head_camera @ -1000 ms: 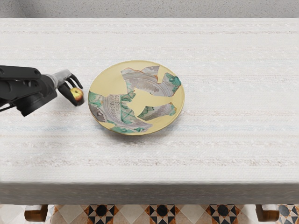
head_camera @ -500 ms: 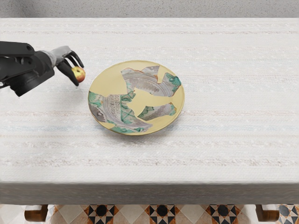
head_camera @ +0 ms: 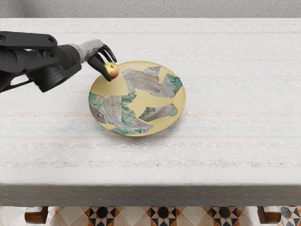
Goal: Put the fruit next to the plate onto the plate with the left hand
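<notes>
Surface: pale cloth on the table (head_camera: 225,150).
Left hand (head_camera: 98,57): I note fingers pinching the fruit (head_camera: 111,70).
Fruit: over the far-left rim of the plate (head_camera: 182,101).
Bearing: plate centre lies right of the hand, I judge.

The tabletop (head_camera: 225,141) looks like matt, off-white cloth with a coarse woven grain in faint stripes. The plate (head_camera: 181,101) reads as smooth ceramic, pale yellow with worn grey and green patches and little shine. The apple (head_camera: 112,70) has smooth red-yellow skin with a slight gloss. The left hand (head_camera: 100,57) has dark matt fingers like plastic or rubber on a lighter grey wrist, and its forearm (head_camera: 37,63) is matt black casing. In the lower corners of the frame, brown pieces (head_camera: 36,215) look like wood above smooth patterned floor tiles (head_camera: 162,216).
</notes>
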`<act>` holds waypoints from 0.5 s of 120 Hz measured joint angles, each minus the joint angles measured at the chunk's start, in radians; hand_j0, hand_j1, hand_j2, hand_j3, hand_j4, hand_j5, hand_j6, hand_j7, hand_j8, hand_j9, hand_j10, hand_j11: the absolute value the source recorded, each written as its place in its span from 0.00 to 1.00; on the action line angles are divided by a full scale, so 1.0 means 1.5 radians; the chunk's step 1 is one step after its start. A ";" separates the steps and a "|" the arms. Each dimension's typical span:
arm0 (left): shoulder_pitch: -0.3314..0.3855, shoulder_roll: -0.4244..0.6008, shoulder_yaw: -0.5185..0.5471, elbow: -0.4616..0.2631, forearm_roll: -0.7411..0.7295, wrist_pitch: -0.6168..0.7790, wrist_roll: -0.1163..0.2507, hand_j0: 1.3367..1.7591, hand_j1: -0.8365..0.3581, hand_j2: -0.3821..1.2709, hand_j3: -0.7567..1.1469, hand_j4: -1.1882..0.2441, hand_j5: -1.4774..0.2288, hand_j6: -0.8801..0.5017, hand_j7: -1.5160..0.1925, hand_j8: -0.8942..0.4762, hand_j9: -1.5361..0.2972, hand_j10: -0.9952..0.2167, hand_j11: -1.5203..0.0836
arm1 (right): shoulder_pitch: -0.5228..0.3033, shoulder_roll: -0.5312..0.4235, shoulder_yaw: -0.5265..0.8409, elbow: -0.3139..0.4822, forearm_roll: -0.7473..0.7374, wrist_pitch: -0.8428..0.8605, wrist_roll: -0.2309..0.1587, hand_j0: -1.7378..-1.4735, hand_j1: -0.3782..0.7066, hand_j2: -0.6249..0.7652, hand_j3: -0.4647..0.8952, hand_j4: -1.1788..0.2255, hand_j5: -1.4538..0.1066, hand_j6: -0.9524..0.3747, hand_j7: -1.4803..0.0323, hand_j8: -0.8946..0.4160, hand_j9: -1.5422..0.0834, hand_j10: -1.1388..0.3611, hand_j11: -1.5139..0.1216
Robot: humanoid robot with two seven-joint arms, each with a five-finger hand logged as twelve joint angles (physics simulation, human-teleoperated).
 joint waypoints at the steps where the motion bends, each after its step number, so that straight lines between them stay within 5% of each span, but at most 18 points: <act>1: 0.001 0.000 -0.001 -0.001 0.000 0.000 0.000 0.76 0.46 0.50 0.40 0.42 0.41 0.32 0.43 0.29 0.41 0.33 0.46 | 0.000 0.000 0.000 0.000 0.000 0.000 0.000 0.30 0.07 0.44 0.34 0.81 0.90 0.69 0.95 0.65 0.92 0.73 0.90; 23: 0.000 0.010 -0.021 -0.019 0.003 -0.037 -0.002 0.76 0.63 0.36 0.40 0.56 0.57 0.40 0.59 0.40 0.56 0.50 0.63 | 0.000 0.000 0.000 0.000 0.000 0.000 0.000 0.30 0.07 0.44 0.34 0.81 0.90 0.69 0.95 0.65 0.92 0.73 0.90; 60: 0.016 0.296 -0.076 -0.017 0.002 -0.402 -0.002 0.76 0.72 0.28 0.40 0.64 0.65 0.45 0.68 0.46 0.64 0.59 0.72 | 0.000 0.000 0.000 0.000 0.000 0.000 0.000 0.30 0.07 0.44 0.34 0.81 0.90 0.69 0.95 0.65 0.92 0.73 0.90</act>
